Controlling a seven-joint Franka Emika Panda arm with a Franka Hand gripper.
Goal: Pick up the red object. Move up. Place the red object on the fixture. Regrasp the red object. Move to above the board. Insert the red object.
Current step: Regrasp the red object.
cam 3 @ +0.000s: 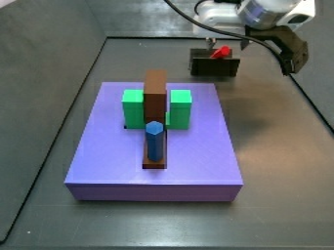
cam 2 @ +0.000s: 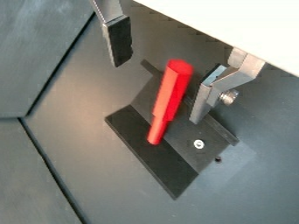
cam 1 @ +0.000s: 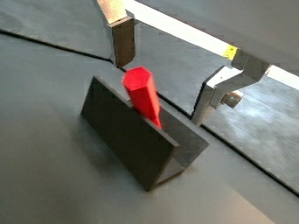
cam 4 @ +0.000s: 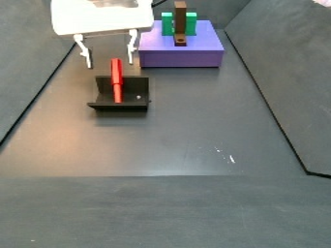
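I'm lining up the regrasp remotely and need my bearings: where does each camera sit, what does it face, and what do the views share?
Wrist view: looks down between the open gripper fingers at the slim red peg leaning on the dark L-shaped fixture.
Wrist view: same from the opposite side; gripper, peg, fixture.
Side view: behind the lavender square board, facing fixture and gripper.
Side view: faces across the floor, fixture near, board behind, gripper above.
All share peg, fixture and gripper.

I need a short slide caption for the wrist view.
Open gripper above the red peg leaning on the fixture.
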